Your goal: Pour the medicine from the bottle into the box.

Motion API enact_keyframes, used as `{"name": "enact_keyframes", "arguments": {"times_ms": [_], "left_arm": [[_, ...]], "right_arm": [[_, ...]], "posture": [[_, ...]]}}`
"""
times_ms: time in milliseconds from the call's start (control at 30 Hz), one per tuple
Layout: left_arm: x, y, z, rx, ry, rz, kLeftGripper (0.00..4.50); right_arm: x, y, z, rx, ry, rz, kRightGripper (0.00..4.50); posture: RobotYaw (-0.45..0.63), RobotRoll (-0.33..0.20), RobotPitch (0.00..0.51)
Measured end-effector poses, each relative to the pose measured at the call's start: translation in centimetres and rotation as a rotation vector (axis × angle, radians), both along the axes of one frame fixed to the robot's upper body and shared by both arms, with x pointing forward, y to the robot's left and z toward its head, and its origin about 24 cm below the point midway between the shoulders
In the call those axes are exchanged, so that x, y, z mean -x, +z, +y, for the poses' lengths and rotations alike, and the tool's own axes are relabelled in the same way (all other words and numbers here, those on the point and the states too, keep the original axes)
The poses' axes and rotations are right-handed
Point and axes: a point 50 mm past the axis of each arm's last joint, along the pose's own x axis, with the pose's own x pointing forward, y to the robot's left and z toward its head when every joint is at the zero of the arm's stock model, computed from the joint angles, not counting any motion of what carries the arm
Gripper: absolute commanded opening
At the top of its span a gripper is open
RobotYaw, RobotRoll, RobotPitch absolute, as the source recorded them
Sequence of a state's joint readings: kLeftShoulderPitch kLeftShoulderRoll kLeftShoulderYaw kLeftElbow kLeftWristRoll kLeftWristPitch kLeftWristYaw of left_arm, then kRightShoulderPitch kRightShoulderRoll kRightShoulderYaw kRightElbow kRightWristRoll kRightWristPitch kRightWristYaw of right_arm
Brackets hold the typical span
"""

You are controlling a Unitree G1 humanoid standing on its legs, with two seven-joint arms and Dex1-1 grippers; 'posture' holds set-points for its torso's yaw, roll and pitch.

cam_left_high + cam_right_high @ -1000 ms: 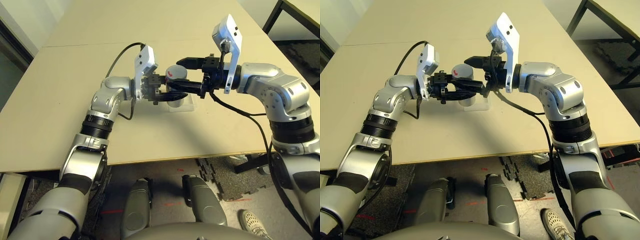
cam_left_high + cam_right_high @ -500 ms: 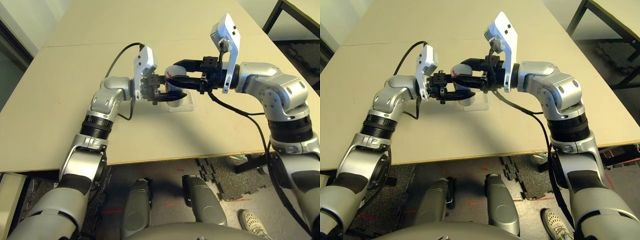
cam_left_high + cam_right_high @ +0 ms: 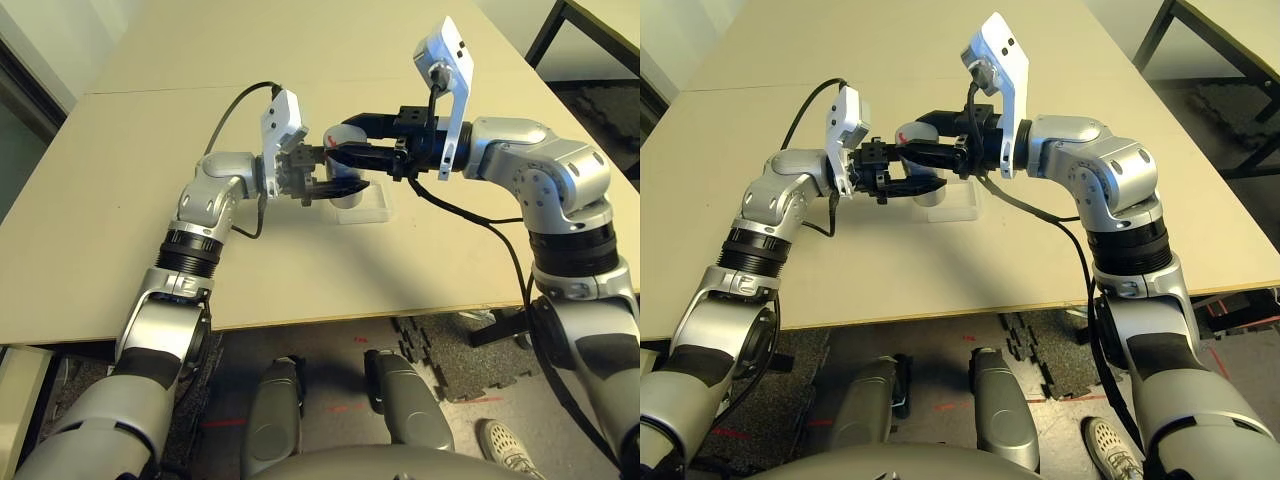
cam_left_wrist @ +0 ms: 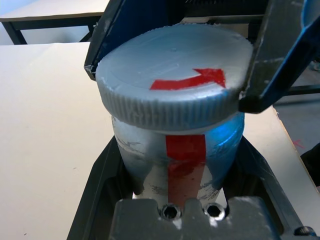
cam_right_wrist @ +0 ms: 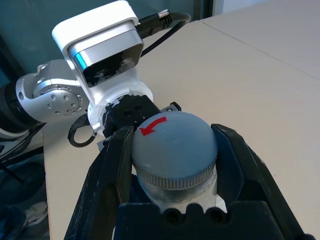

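My left gripper (image 3: 335, 172) is shut on the body of the silver-grey bottle (image 4: 175, 165), which has a red stripe, and holds it upright just above the table. The bottle's round grey cap (image 5: 172, 145) carries a red arrow. My right gripper (image 3: 346, 140) reaches in from the right, shut on the cap, with one finger on each side. The clear plastic box (image 3: 368, 207) lies on the table directly below and a little to the right of the bottle.
The tan table (image 3: 150, 200) spreads wide around both arms. Its front edge (image 3: 330, 320) lies near my body, and a seam crosses it farther back. A dark table leg (image 3: 545, 30) and floor mats show at the far right.
My right gripper has closed on the bottle's cap. The left gripper and the bottle have stayed at about the same height.
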State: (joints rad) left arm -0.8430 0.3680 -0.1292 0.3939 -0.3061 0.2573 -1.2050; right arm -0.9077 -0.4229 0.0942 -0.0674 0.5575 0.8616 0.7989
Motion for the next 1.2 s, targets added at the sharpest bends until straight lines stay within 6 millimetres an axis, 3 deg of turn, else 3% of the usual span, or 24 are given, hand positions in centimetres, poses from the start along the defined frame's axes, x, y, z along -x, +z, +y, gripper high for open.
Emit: {"name": "enact_keyframes", "arguments": {"times_ms": [67, 200, 533, 700, 900, 1067, 1200], "left_arm": [[0.0, 0.1, 0.1, -0.002, 0.006, -0.003, 2.53], [0.0, -1.6, -0.1, -0.046, 0.01, 0.06, 2.53], [-0.2, -1.3, -0.1, -0.033, 0.034, 0.052, 2.53], [-1.1, 0.0, 0.1, 0.06, 0.151, 0.001, 2.53], [-2.6, 0.0, 1.3, 0.161, 0.372, -0.04, 2.53], [-3.9, -1.1, 3.6, 0.211, 0.636, -0.071, 2.53], [-4.4, -3.5, 5.6, 0.214, 0.819, -0.056, 2.53]], "right_arm": [[-0.1, 0.3, 0.1, -0.011, -0.003, -0.004, 2.57], [0.0, 3.0, -0.3, -0.084, -0.016, -0.102, 2.57], [-1.4, 2.3, -1.2, -0.072, -0.152, -0.108, 2.57], [-3.6, 0.1, -2.9, -0.057, -0.377, -0.085, 2.57], [-5.3, -1.4, -4.9, -0.12, -0.63, -0.086, 2.57], [-6.0, -4.4, -6.6, -0.13, -0.812, -0.032, 2.57], [-6.1, -7.0, -7.9, -0.064, -0.911, -0.041, 2.57]], "posture": [[-0.17, 0.0, 0.148], [-0.17, 0.0, 0.149], [-0.17, 0.0, 0.146], [-0.17, 0.0, 0.144], [-0.16, 0.0, 0.141], [-0.15, 0.0, 0.137], [-0.14, 0.0, 0.135]]}}
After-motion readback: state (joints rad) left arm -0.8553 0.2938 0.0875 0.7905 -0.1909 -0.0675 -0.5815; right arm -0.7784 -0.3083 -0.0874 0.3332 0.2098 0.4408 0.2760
